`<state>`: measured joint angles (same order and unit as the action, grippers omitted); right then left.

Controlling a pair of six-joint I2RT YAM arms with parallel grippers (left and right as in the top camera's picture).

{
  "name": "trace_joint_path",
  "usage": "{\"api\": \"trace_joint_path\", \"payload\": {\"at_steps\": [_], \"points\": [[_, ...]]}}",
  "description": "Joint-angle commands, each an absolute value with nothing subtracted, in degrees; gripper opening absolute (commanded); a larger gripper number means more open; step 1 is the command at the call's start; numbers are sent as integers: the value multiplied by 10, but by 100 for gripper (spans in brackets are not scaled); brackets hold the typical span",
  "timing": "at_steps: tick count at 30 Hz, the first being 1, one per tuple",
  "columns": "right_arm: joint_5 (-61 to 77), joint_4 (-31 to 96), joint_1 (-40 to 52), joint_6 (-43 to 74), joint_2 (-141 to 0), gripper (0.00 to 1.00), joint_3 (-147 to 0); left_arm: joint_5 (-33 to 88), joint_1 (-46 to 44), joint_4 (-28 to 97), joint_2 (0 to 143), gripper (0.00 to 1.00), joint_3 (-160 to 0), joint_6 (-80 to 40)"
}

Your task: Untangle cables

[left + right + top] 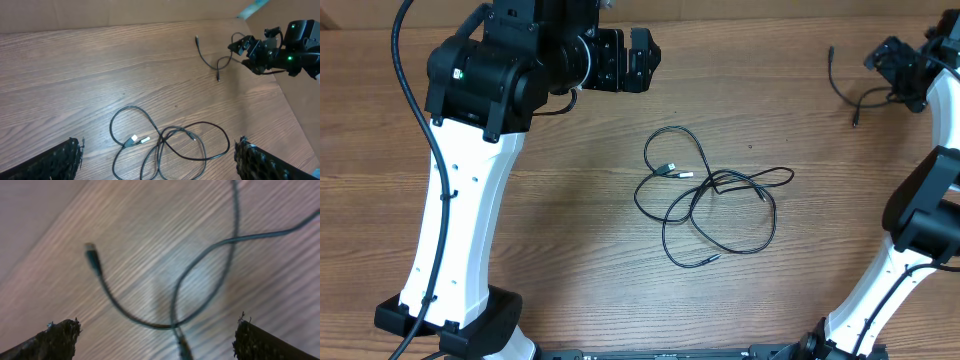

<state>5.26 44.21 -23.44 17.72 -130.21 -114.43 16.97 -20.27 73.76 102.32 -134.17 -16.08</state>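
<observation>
While the right pincer [157, 332] gapes, cable [125, 314] lies beneath.

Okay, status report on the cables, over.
Left tool open, empty. Right tool open above one cable lying apart. Other cables tangled mid-table. Nothing in the way.

The tangled thin black flexible cables [713, 184] at the desk's middle are black throughout, save a few whitish plug tips [142, 140]. The lone thin cord [120, 312] near the far right corner is equally dark. The wooden desk [570, 230] is warm brown with streaky grain. The left robot arm [460, 230] is white with black joints and a green light [458, 73].
</observation>
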Motion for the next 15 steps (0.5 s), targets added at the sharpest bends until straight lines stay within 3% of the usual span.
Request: {"api": "trace_joint_path", "payload": {"at_steps": [1, 9, 15], "points": [[15, 432, -232, 142, -1312, 100, -1139, 174, -206, 738, 1019, 99, -1339, -148], [16, 391, -229, 149, -1332, 100, -1095, 174, -206, 752, 1019, 99, -1339, -148], [16, 336, -224, 149, -1337, 89, -1046, 174, -206, 752, 1019, 100, -1339, -148]]}}
